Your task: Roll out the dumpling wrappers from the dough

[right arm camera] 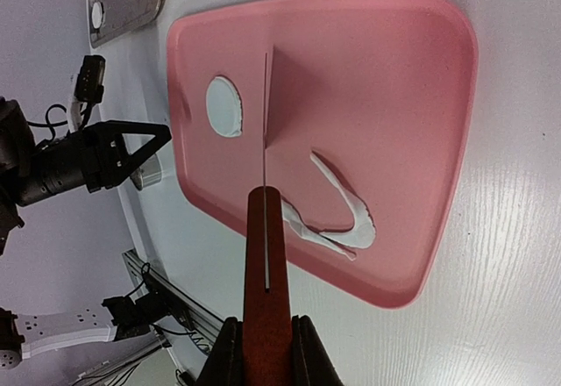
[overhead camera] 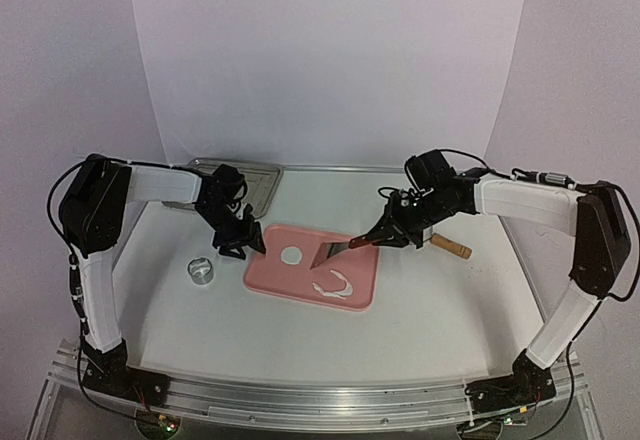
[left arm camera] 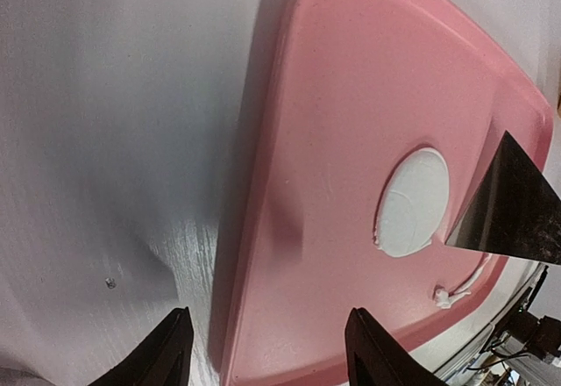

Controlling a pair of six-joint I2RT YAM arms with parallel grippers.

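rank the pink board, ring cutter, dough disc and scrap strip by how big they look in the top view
1. pink board
2. scrap strip and ring cutter: too alike to rank, the strip longer but thinner
3. dough disc, a little smaller than the cutter

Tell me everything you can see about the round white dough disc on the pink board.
The dough disc is a small, thin, flat round of white dough, smooth with a faint curved crease and a slightly ragged edge. It lies flat on the pink board, toward the board's left side in the overhead view. The scraper stands with its blade just beside it, a narrow gap between; the curved scrap strip lies apart.
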